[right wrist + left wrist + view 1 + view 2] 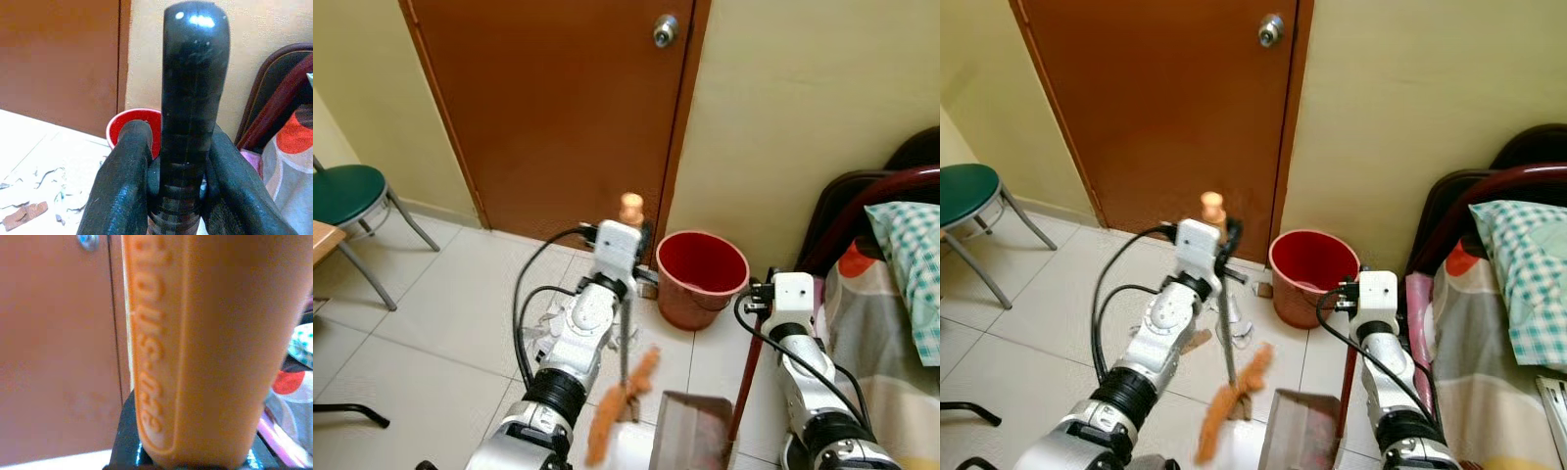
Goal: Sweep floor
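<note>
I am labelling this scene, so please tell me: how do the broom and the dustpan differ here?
The broom has an orange grip and orange bristles; the dustpan has a dark red handle and a grey pan. The left gripper holds the broom, the right gripper the dustpan handle. Both stand nearly upright, ends at the floor.

Two silver arms rise near the red bucket (701,276), each capped by a white boxy wrist housing above a black collar. Black cables loop from both wrists (the left's far wider). The right end effector (180,161) has glossy, rounded black fingers (122,181).
</note>
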Controlling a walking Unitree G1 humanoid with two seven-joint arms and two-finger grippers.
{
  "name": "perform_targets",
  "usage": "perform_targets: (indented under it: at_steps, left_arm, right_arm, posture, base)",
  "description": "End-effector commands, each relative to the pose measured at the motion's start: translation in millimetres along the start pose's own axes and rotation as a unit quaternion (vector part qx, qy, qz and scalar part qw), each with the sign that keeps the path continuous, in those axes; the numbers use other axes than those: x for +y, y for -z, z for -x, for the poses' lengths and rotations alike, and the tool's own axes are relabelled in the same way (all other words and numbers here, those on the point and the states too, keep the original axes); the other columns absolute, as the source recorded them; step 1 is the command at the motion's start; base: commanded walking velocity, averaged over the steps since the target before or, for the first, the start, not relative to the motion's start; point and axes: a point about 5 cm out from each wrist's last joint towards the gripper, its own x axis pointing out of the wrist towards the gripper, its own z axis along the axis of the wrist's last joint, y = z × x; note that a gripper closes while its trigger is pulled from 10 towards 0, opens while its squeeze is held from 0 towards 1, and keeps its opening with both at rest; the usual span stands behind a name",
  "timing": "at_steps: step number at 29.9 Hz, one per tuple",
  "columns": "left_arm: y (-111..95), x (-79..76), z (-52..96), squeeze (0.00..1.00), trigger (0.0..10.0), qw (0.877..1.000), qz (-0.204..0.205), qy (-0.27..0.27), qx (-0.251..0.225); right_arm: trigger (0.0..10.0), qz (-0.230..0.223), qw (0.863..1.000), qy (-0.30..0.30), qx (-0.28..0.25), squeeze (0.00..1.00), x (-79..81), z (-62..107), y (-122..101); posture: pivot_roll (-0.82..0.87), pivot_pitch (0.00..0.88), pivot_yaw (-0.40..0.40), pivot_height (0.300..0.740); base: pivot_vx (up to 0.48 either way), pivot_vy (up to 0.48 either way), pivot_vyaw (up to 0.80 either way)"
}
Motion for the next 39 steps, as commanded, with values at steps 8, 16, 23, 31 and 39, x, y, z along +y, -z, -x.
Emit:
perform_targets:
  at_steps: [8, 16, 23, 31, 39]
  left_arm:
    - [-83, -24.9, -28.0, 0.0, 10.0, 0.971, 0.163, -0.025, -0.176]
    - [-107, 28.5, -17.8, 0.0, 10.0, 0.959, 0.148, -0.083, -0.226]
    - [-102, 84.3, 23.7, 0.0, 10.0, 0.961, 0.093, -0.145, -0.216]
    - [-49, 100.6, 68.2, 0.0, 10.0, 0.975, 0.044, -0.178, -0.125]
    - [-19, 91.0, 84.3, 0.0, 10.0, 0.984, 0.005, -0.167, -0.066]
  right_arm:
    - [10.0, 0.011, 1.0, 0.004, -0.012, 0.0, -2.5, -4.7, -6]
    - [10.0, 0.018, 1.0, 0.009, -0.012, 0.0, -4.4, -6.7, -8]
    - [10.0, 0.022, 0.999, 0.019, -0.02, 0.0, -10.1, -9.9, -13]
    - [10.0, 0.02, 0.999, 0.03, -0.04, 0.0, -17.7, -12.4, -22]
    - [10.0, 0.011, 0.998, 0.028, -0.063, 0.0, -18.0, -12.3, -30]
  posture:
    - [-0.04, 0.009, -0.007, 0.74]
    - [-0.04, 0.0, -0.006, 0.74]
    - [-0.02, 0.0, -0.003, 0.74]
    - [-0.02, 0.0, 0.0, 0.74]
    - [-0.03, 0.0, -0.003, 0.74]
  base:
    - [0.0, 0.0, 0.0]
    - [0.0, 0.0, 0.0]
    - [0.0, 0.0, 0.0]
    - [0.0, 0.0, 0.0]
    - [0.0, 0.0, 0.0]
